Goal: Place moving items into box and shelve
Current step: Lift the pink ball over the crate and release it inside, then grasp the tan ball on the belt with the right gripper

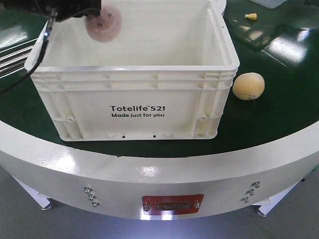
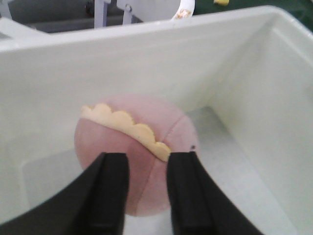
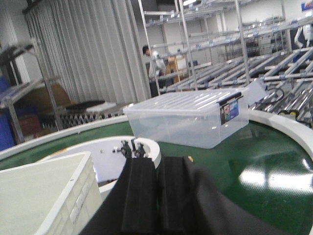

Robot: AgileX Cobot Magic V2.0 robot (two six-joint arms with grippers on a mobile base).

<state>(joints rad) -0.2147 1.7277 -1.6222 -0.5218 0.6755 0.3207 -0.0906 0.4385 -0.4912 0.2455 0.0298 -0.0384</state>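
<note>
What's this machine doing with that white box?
A two-armed robot is loading round onion-like pieces into the white crate. Its left gripper is clamped on the pinkish piece, holding it above the crate's floor, not yet released. The tan-yellow piece sits on the green table just right of the crate, untouched. The right gripper is closed on nothing, beside the crate.

Warehouse with flow-rack shelving
</note>
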